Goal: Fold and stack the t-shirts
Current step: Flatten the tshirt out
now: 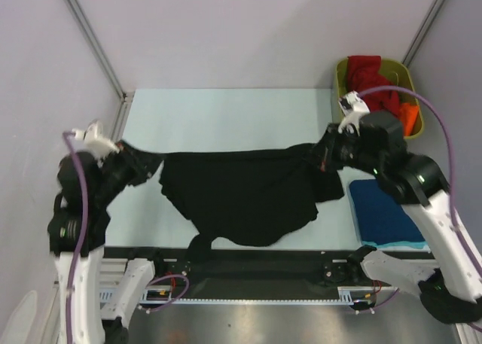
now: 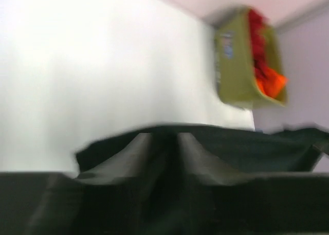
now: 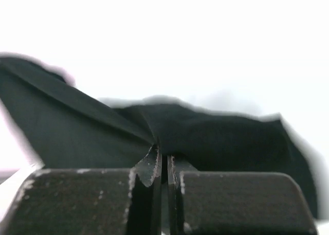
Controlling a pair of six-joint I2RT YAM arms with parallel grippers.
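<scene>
The left fingers (image 1: 144,163) pinch one end of the black shirt (image 1: 241,197). The right fingers (image 3: 226,201) are shut tight on the other end. The shirt hangs stretched between them, over the tabletop (image 1: 226,111). A blue shirt (image 1: 384,212) lies flat near the right fingers. Behind them a bin (image 1: 338,80) holds a red shirt (image 1: 365,73) and an orange shirt (image 1: 409,118).

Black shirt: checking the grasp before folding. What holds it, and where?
The black shirt hangs stretched between both arms: the left gripper pinches its left end, the right gripper its right end.
</scene>
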